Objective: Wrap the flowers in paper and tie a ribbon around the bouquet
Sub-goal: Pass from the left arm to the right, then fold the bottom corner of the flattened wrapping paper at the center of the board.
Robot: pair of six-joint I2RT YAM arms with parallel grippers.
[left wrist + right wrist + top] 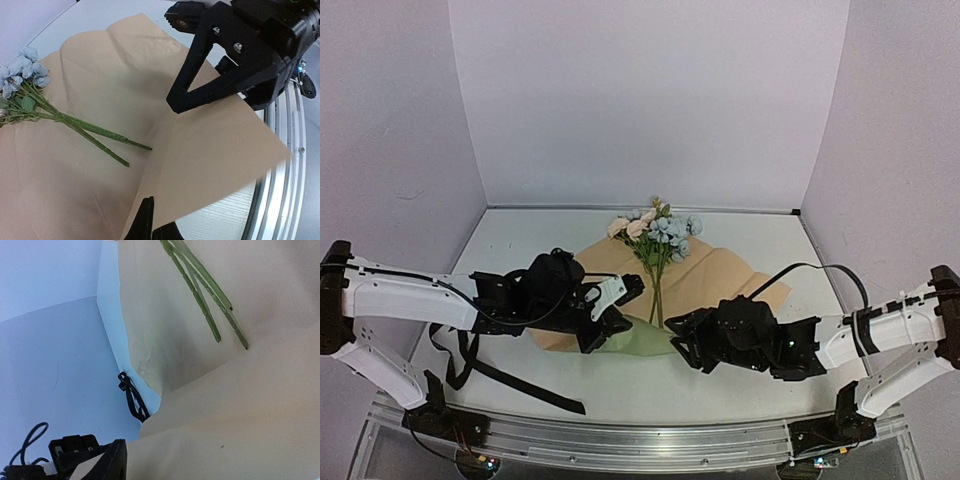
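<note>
left end effector (623, 306), right end effector (681, 338) crowd the paper (610, 262); far table (520, 235) open.

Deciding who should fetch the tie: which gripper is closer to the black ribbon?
Left. The left gripper is at the paper's near-left edge, with the ribbon lying just left of it; the right gripper is farther right, at the paper's near edge.

table (520, 240) bears paper (720, 272) and ribbon (515, 382)

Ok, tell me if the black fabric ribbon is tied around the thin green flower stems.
No, the stems lie bare on the tan paper sheet.
</note>
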